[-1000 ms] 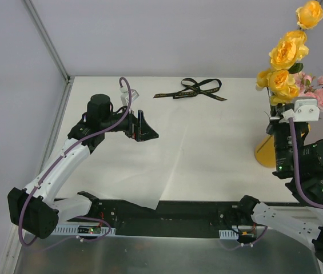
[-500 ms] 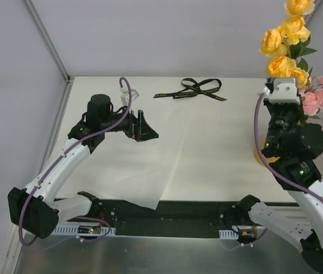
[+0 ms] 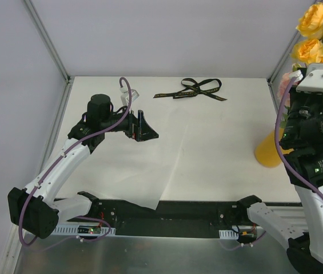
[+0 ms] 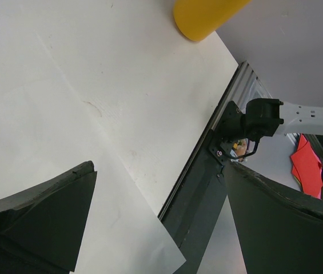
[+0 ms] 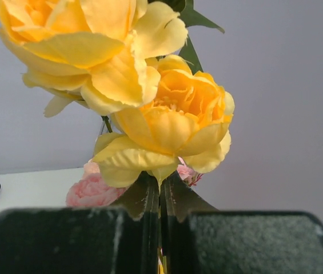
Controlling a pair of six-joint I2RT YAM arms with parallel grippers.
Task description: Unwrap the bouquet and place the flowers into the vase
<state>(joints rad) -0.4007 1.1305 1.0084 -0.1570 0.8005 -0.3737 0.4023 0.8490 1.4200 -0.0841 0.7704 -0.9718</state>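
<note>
**Flowers held high, vase below my right claw**

The pale flat bench (image 3: 224, 120) is carrying everything, and the opened sheet of white translucent paper (image 3: 150, 165) is lying spread across its left half. My left claw (image 3: 146, 128) is hovering over that sheet, jaws spread wide and gripping nothing, well apart from what matters. The plain tall yellow-orange matte cylinder vase (image 3: 268, 153) is standing near the bench's right edge. My right arm is the nearer one, rising just beside the vase and hiding its mouth from the overhead camera. My right claw (image 5: 160, 218) is sitting high above the vase, pressed together and pinching the thin green stems (image 5: 106, 123) of the yellow artificial flowers (image 3: 314, 34). The blooms are pointing up from the claw, so the bunch's long axis is running roughly upright, with the vase lying below my grip. I judge the coming move is turning on getting the stem ends, which I cannot see, over that opening. The black ribbon (image 3: 194, 88) is lying at the far side.
</note>
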